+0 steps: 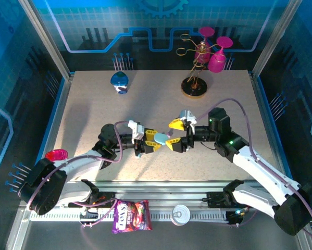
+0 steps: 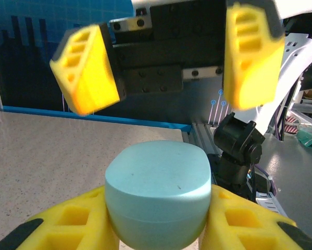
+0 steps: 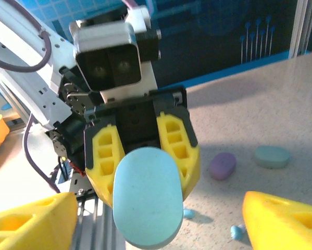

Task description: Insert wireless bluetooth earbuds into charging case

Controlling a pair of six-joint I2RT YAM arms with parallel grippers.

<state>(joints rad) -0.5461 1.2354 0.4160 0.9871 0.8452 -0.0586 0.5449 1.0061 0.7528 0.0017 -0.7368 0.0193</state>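
The left gripper (image 1: 154, 140) is clamping a shut, pale-blue, pebble-shaped plastic charging case (image 2: 157, 182) while the right gripper (image 1: 173, 134) is facing it, jaws spread, so lid-opening is seemingly starting, needing a fine pinch, with tiny pale-blue stick-shaped earbuds (image 3: 188, 212) lying on the speckled table (image 3: 281, 94).

Arms angled inward, left gripper (image 1: 154, 141) with jaws clamped on a blue case (image 2: 157, 192), right gripper (image 1: 174, 134) with jaws wide apart.
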